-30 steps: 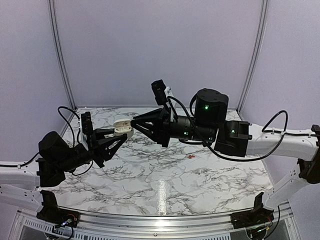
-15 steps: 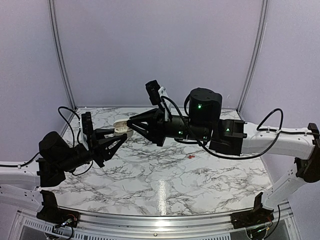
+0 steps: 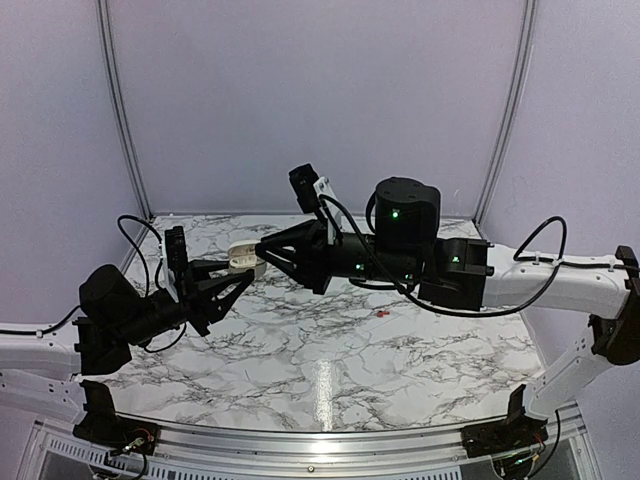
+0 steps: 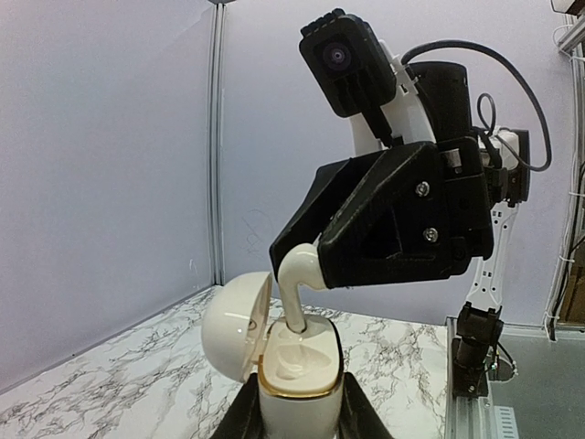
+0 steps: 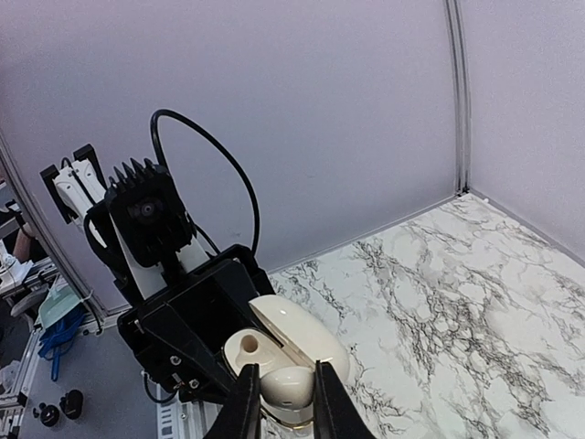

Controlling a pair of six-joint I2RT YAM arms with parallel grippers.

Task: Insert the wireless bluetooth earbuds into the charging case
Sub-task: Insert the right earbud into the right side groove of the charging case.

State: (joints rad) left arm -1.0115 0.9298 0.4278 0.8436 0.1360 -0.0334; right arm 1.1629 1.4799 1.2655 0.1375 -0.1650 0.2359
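Note:
My left gripper (image 3: 232, 270) is shut on a cream charging case (image 4: 294, 389) with a gold rim. It holds the case upright above the table with the lid (image 4: 233, 325) swung open. My right gripper (image 3: 265, 252) is shut on a cream earbud (image 4: 297, 274), whose stem stands in the far slot of the case. The near slot is empty. In the right wrist view the earbud (image 5: 288, 391) sits between my right fingers, over the open case (image 5: 239, 346). A tiny red bud (image 3: 383, 313) lies on the marble under my right arm.
The white marble table (image 3: 330, 370) has grey walls on three sides, with vertical frame poles (image 3: 120, 110) at the back corners. A metal rail (image 3: 300, 435) runs along the near edge. Both arms meet at the back left of the table.
My right gripper has moved only slightly left with the earbud, still at the open case. My left gripper and the case have stayed put.

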